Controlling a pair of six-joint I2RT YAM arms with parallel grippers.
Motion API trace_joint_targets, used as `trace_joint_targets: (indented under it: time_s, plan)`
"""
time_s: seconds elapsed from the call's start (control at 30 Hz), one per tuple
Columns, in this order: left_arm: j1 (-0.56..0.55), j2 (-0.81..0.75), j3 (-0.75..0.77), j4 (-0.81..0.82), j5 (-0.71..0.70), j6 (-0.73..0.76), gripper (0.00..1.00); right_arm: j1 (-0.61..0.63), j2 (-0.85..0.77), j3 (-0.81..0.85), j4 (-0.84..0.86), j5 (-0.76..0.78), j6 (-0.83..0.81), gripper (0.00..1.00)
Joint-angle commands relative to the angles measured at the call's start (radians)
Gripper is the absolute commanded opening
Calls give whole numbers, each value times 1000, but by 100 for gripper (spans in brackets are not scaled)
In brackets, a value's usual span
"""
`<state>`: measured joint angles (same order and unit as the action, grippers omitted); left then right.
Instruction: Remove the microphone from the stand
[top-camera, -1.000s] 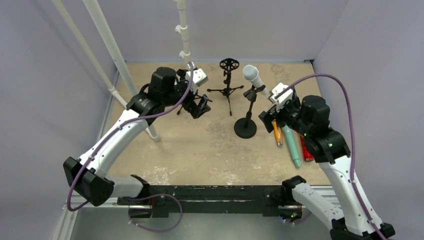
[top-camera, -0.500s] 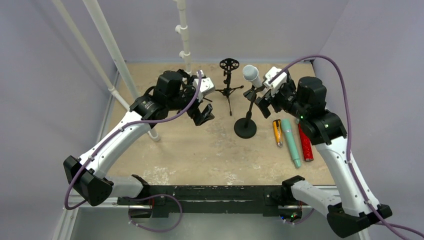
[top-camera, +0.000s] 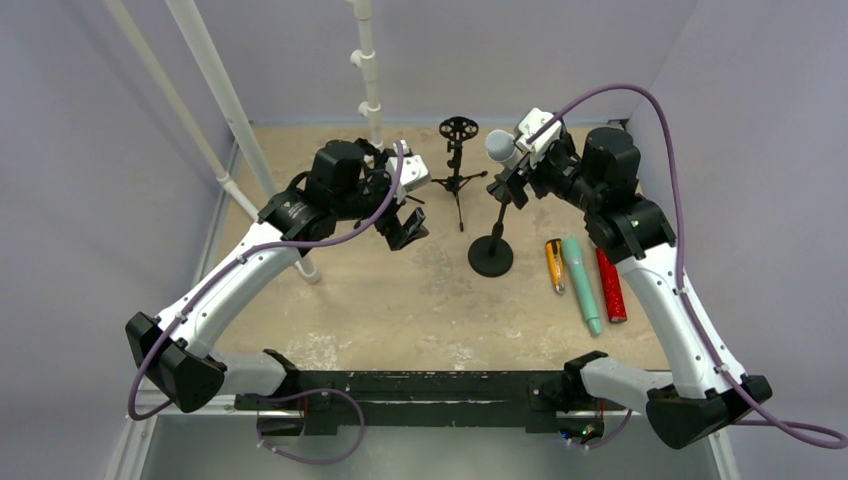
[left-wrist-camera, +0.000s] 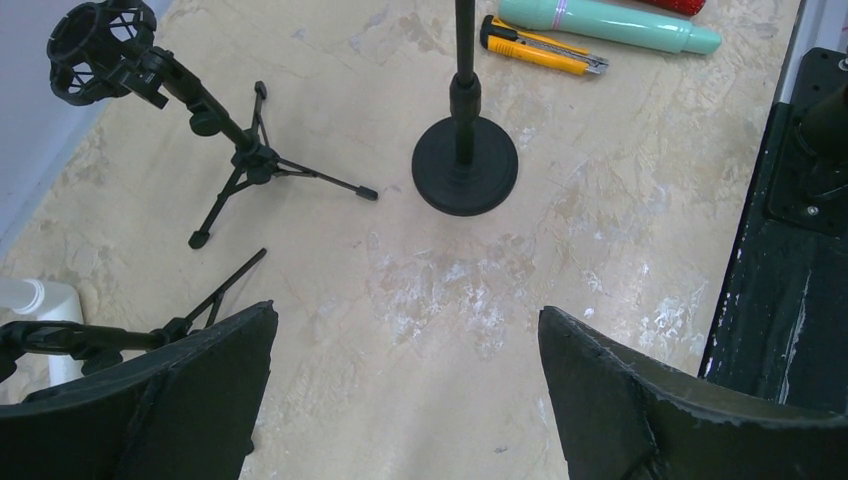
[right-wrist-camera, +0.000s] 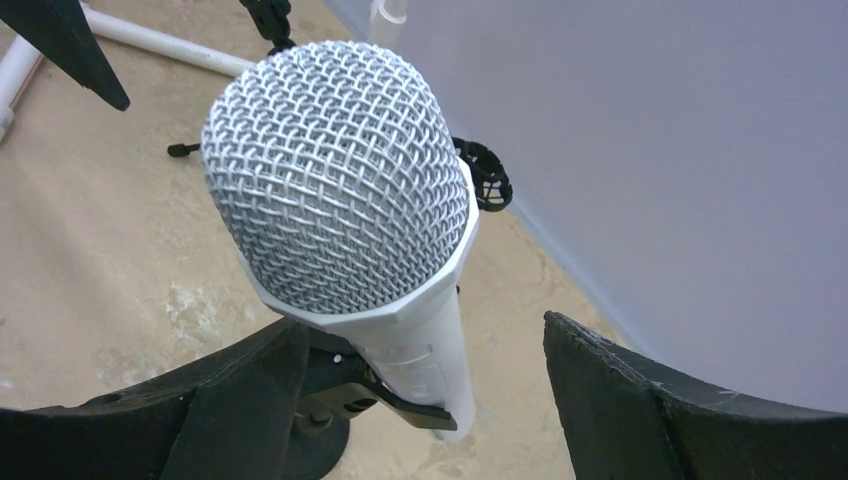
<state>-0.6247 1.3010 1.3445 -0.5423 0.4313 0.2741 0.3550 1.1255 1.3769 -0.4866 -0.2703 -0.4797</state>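
Observation:
A white microphone with a silver mesh head (top-camera: 500, 148) (right-wrist-camera: 340, 220) sits tilted in the clip of a black round-base stand (top-camera: 491, 255) (left-wrist-camera: 465, 165). My right gripper (top-camera: 515, 180) (right-wrist-camera: 425, 345) is open, its jaws on either side of the microphone's white body just below the head; I cannot tell whether they touch it. My left gripper (top-camera: 403, 225) (left-wrist-camera: 405, 345) is open and empty, hovering over bare table left of the stand's base.
An empty black tripod stand (top-camera: 458, 165) (left-wrist-camera: 200, 130) stands behind. An orange cutter (top-camera: 553, 265), a mint microphone (top-camera: 582, 285) and a red microphone (top-camera: 610, 285) lie to the right of the base. White pipes (top-camera: 240, 130) rise at the left.
My right arm has swung up and back from beside the stand's post to the microphone, bringing its open jaws round the body. My left gripper shifted slightly right, then held still.

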Motion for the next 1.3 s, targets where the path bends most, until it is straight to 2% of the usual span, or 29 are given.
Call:
trace_joint_targets:
  time_s: [0.0, 0.2, 0.37, 0.63, 0.83, 1.03, 1.27]
  plan:
    - [-11, -10, 39, 24, 2, 25, 100, 1, 7, 38, 71, -50, 9, 82]
    - [-20, 36, 62, 74, 4, 9, 100, 1, 28, 17, 121, -74, 32, 74]
    - [-25, 102, 123, 118, 11, -60, 100, 1, 36, -7, 159, -87, 50, 65]
    - [-50, 209, 233, 189, 14, -197, 100, -2, 45, -37, 180, -105, 44, 45]
    - [-108, 253, 305, 190, 34, -242, 100, -1, 42, -33, 156, -105, 35, 29]
    - [-162, 276, 316, 194, -49, -340, 100, -1, 38, -49, 156, -96, 32, 19]
    - [-199, 332, 366, 201, -161, -322, 100, -2, 35, -46, 155, -96, 47, 7]
